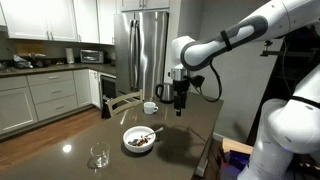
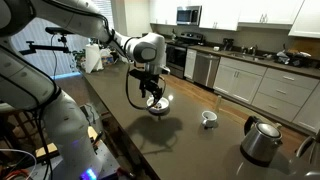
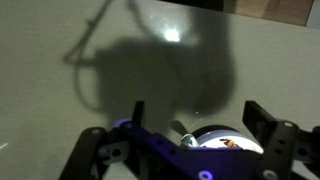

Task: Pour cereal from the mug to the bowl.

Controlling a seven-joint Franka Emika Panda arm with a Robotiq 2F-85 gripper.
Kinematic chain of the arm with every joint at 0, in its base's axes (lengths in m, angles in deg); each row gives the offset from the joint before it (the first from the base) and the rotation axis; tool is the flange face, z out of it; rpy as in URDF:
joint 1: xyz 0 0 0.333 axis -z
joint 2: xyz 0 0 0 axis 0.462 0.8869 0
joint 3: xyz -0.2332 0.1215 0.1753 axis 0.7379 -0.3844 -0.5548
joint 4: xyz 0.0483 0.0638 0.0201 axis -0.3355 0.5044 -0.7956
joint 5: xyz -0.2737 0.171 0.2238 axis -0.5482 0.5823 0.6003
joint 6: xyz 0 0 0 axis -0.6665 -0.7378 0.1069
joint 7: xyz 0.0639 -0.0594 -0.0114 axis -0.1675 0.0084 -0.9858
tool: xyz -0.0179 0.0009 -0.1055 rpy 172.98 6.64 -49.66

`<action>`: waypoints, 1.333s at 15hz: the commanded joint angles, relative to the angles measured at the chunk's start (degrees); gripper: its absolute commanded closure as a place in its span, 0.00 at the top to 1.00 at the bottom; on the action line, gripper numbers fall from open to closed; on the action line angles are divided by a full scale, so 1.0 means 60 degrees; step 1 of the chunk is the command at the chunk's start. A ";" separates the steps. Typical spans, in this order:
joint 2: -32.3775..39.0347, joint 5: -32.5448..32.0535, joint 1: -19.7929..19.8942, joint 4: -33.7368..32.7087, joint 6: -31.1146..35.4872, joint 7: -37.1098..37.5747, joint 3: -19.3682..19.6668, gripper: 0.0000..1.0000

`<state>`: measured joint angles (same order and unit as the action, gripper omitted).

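Observation:
The white mug [image 1: 150,107] stands on the dark table, handle to one side; it also shows in an exterior view [image 2: 209,119]. The wide white bowl [image 1: 139,141] holds dark brown cereal [image 1: 140,144] and a utensil [image 1: 152,131]. It sits nearer the table's front and shows in an exterior view [image 2: 161,107]. My gripper [image 1: 179,107] hangs open and empty above the table, near the bowl and apart from it. In the wrist view my open fingers [image 3: 200,118] frame part of the bowl's rim [image 3: 222,133]. The mug is out of the wrist view.
A clear drinking glass [image 1: 99,157] stands on the table near the bowl. A metal kettle [image 2: 262,140] sits on the table beyond the mug. A chair back [image 1: 122,101] stands at the table's far side. Kitchen cabinets and a fridge are behind.

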<state>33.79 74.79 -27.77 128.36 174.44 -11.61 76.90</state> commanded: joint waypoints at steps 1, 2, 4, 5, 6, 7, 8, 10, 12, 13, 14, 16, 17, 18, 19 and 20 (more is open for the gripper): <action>0.0004 0.0035 0.0092 -0.0010 -0.0013 -0.0027 -0.0089 1.00; 0.0004 0.0035 0.0092 -0.0010 -0.0013 -0.0027 -0.0089 1.00; 0.0004 0.0035 0.0091 -0.0010 -0.0013 -0.0027 -0.0089 1.00; 0.0004 0.0035 0.0091 -0.0010 -0.0013 -0.0027 -0.0089 1.00; 0.0004 0.0035 0.0091 -0.0010 -0.0013 -0.0027 -0.0089 1.00; 0.0004 0.0035 0.0091 -0.0010 -0.0013 -0.0027 -0.0089 1.00; 0.0139 0.0419 0.0101 -0.0013 0.0471 0.0399 -0.0066 1.00; 0.0600 0.1444 0.0037 -0.0262 0.0717 0.0786 0.0083 1.00; 0.0936 0.2315 0.0045 -0.0342 0.1158 0.0989 0.0165 1.00; 0.1114 0.2710 0.0069 -0.0391 0.1402 0.1076 0.0211 1.00; 0.1300 0.3142 0.0081 -0.0465 0.1636 0.1097 0.0282 1.00; 0.1661 0.3959 0.0125 -0.0635 0.2254 0.1091 0.0428 1.00; 0.1848 0.4310 0.0169 -0.0753 0.2654 0.1037 0.0512 1.00; 0.2004 0.4625 0.0213 -0.0878 0.2918 0.1083 0.0586 1.00; 0.2219 0.4909 0.0283 -0.1099 0.3066 0.1153 0.0698 1.00; 0.2412 0.5203 0.0359 -0.1319 0.3111 0.1212 0.0821 1.00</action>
<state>44.33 101.21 -27.32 124.53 191.55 -5.86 80.86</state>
